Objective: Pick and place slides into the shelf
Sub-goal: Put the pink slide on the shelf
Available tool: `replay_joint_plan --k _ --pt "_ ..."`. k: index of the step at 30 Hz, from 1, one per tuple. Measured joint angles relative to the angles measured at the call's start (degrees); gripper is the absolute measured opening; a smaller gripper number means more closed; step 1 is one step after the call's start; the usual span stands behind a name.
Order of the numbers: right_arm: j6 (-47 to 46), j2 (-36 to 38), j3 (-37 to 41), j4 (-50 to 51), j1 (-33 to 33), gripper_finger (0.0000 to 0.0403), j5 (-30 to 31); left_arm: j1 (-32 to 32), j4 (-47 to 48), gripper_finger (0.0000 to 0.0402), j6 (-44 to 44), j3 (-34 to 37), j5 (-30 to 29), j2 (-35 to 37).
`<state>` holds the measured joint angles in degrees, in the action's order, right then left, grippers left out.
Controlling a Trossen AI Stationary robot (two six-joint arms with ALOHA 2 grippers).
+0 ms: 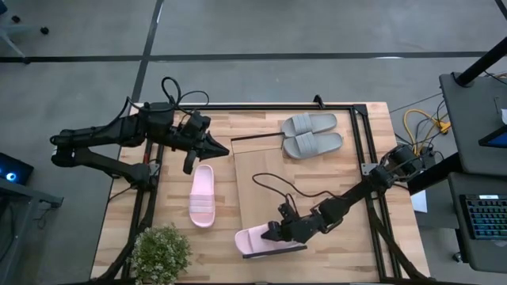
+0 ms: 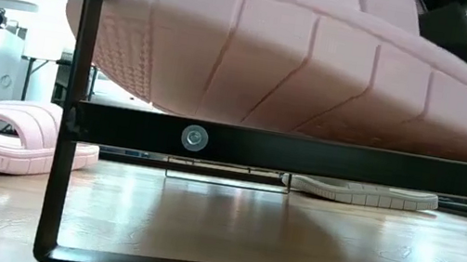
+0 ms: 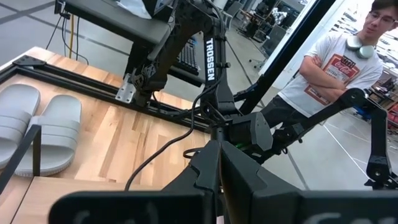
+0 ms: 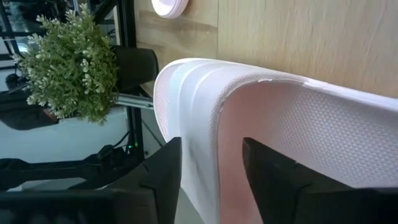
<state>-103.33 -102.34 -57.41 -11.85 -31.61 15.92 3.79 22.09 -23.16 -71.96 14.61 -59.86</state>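
My right gripper is part open around the strap of one pale pink slide at the near end of the shelf. In the low view this slide's ribbed sole fills the top, above the shelf's black wire frame bar. The second pink slide lies sole down on the table left of the shelf. The grey pair lies side by side, soles down, by the shelf's far end. My left gripper is shut and touches nothing, hovering by the shelf's far left corner. My right gripper is astride the edge of the pink slide's wide strap, with one finger on the strap's outer side and the other finger under it, against the dimpled footbed. The slide is tilted, its sole just above the frame bar; whether they touch, I cannot tell.
A small potted plant stands at the table's near left corner, close to the tilted slide. Black frame rails run along the table's edges. A person stands beyond the table's right side, arms folded. Bare planks lie between the shelf and the right rail.
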Motion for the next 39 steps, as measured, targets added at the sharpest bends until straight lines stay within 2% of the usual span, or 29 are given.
replay_joint_plan --k 21,30,39 --pt "2.08 8.99 -0.11 16.92 0.36 0.0166 -0.83 -0.01 0.10 0.0000 -0.19 0.07 0.15 0.00" --pt "3.56 11.67 -0.09 22.72 1.34 0.0166 0.05 0.00 3.85 0.0000 1.29 0.21 0.20 -0.02" --pt "9.84 13.05 -0.11 22.38 4.61 0.0166 0.60 -0.01 10.57 0.0000 2.42 0.32 0.17 -0.02"
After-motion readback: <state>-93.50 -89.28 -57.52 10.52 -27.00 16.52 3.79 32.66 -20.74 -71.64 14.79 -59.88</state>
